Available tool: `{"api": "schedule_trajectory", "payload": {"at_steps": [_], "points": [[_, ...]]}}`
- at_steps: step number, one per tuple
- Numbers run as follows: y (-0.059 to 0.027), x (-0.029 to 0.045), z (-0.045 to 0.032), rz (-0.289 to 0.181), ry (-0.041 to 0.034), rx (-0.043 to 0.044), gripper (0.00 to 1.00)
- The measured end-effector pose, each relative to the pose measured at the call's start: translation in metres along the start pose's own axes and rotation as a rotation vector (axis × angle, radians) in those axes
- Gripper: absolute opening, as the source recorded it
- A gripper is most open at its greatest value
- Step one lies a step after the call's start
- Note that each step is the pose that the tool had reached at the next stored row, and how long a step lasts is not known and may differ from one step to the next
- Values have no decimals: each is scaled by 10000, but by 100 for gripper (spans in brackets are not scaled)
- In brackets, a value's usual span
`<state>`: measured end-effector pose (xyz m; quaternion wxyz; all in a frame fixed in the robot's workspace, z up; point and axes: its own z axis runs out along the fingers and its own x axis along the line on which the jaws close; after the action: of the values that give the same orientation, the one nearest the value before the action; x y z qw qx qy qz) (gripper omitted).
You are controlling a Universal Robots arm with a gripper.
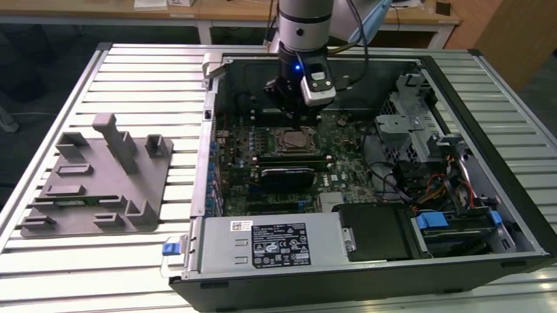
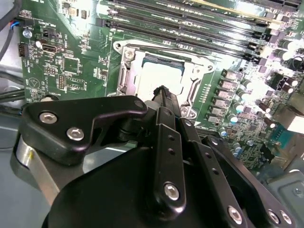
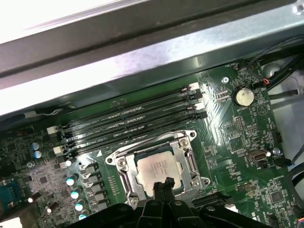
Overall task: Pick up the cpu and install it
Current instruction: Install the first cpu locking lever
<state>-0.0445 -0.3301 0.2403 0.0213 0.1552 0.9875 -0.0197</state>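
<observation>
The cpu [image 3: 156,167] lies flat inside the silver-framed socket [image 3: 186,153] on the green motherboard, silvery top facing up. It looks pale and bright in the second wrist view [image 2: 159,76]. My gripper [image 3: 162,183] hangs just above the cpu's near edge with its black fingers pressed together and nothing between them. In the second wrist view the fingertips [image 2: 161,90] meet over the socket [image 2: 124,71]. The exterior view has the gripper [image 1: 296,116] low inside the open computer case, right behind the socket [image 1: 296,139].
Long memory slots [image 3: 128,121] run beside the socket, and the case's metal wall [image 3: 142,61] rises just past them. A drive cage [image 1: 418,130], cables and a power supply [image 1: 270,242] crowd the case. On the slatted table at the exterior view's left stands a grey fixture [image 1: 96,182].
</observation>
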Motion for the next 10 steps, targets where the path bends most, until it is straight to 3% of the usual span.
{"api": "schedule_trajectory", "payload": {"at_steps": [10], "points": [[-29, -42, 3, -77, 0, -3, 11]]}}
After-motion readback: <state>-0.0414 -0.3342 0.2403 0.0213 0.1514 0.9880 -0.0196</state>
